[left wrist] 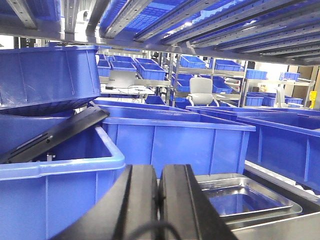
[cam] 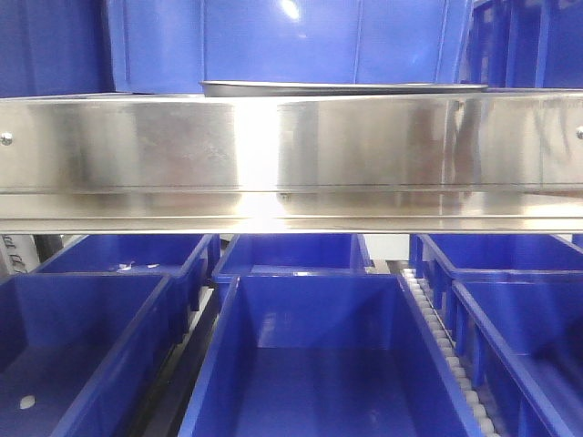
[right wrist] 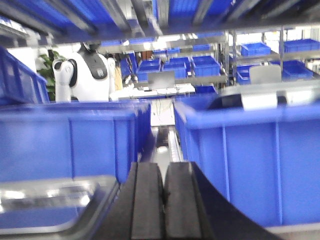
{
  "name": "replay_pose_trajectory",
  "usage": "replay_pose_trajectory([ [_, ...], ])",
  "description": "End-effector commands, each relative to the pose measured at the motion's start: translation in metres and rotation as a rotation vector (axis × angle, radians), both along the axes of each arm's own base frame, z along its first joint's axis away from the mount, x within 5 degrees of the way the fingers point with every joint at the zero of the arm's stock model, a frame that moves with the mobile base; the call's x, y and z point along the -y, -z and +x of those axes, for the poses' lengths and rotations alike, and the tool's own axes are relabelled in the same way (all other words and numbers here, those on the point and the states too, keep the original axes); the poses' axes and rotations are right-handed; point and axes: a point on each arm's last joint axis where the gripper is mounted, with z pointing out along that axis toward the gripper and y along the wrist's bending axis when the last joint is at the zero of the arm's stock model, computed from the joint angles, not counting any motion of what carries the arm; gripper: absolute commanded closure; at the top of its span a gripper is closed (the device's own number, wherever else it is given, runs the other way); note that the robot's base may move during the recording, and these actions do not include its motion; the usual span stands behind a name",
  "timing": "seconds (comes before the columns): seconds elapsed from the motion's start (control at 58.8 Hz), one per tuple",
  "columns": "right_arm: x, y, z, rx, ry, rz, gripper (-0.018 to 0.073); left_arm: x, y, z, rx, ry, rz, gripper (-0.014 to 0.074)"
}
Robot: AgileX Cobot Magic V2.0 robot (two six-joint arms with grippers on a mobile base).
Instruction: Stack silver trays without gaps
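Across the lower half of the front view stand open blue bins (cam: 310,364); the centre one holds nothing visible, while the bin at lower left (cam: 73,355) has a small pale speck on its floor and the one behind it a few white scraps. A white roller track (cam: 446,355) runs between the centre bin and those on the right. A broad mirrored steel rail (cam: 291,155) with screws at its ends crosses the middle of the frame, and just above it only the thin rim of a silver tray (cam: 342,88) shows, set before a large blue bin (cam: 282,41) at the top.

In the left wrist view the left gripper (left wrist: 159,200) sits at bottom centre, its two black fingers pressed together with nothing between them. To its right, at lower right, lie the silver trays (left wrist: 250,200) — one seems nested in another, though how closely cannot be told. At left a blue bin (left wrist: 60,165) holds a dark flat panel (left wrist: 55,132) leaning tilted against it, with another bin (left wrist: 47,75) tipped above.

The right wrist view is blurred. The right gripper (right wrist: 164,205) at bottom centre is likewise closed and empty-handed; a silver tray (right wrist: 50,205) lies at lower left beside it, blue bins (right wrist: 250,160) either side.

Behind are shelves of more blue bins, a desk with a laptop (left wrist: 122,78), a grey chair (left wrist: 201,90) and — upper left of the right view — a white humanoid robot (right wrist: 85,72).
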Motion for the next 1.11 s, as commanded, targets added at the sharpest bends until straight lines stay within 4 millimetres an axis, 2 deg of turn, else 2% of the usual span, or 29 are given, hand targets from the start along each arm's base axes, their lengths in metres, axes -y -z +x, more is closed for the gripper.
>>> replay_pose_trajectory([
  [0.0,0.003,0.018,0.008,0.011,0.018,-0.015,0.0619,0.0,0.0,0.0,0.014,0.008,-0.008,0.0603],
  [0.102,0.004,0.042,0.016,-0.024,0.023,-0.008,0.0619,0.0,0.0,0.0,0.014,0.008,-0.008,0.0603],
  [0.238,0.005,0.06,0.021,-0.066,0.022,-0.001,0.0619,0.0,0.0,0.0,0.014,0.008,-0.008,0.0603],
  [0.527,0.005,0.072,0.02,-0.014,0.026,-0.007,0.0619,0.0,0.0,0.0,0.014,0.008,-0.008,0.0603],
  [0.8,0.0,0.097,0.021,-0.053,-0.069,-0.004,0.0619,0.0,0.0,0.0,0.014,0.008,-0.008,0.0603],
  [1.089,0.001,0.101,0.022,-0.043,-0.06,-0.017,0.0619,0.0,0.0,0.0,0.014,0.008,-0.008,0.0603],
])
